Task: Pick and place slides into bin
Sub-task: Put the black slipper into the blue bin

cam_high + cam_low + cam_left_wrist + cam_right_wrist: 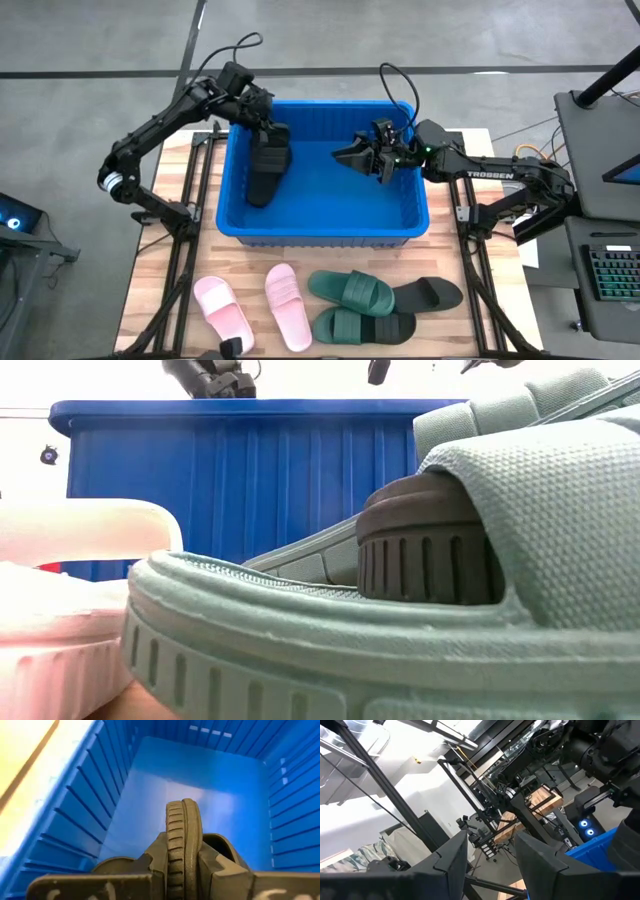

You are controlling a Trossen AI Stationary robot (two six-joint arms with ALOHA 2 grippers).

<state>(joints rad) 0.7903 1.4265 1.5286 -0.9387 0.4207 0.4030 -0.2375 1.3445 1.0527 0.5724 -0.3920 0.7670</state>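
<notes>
Black rubber slide sandal (267, 166) hangs pinched in our left hand (262, 128) over the big blue ribbed plastic bin (318, 233), so we should lower it near the floor before letting go (right hand (362, 156), spread and empty, hovers apart).

Wooden table (160, 270): bin (320, 228), slides (350, 290)

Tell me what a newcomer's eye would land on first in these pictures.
First the big blue bin at mid-table, with both arms reaching over it. The left gripper is shut on a black slide that hangs upright inside the bin near its left wall; the right gripper, jaws apart and empty, sits over the bin's right half. Then the row of slides in front: two pink, two green and two black.
</notes>
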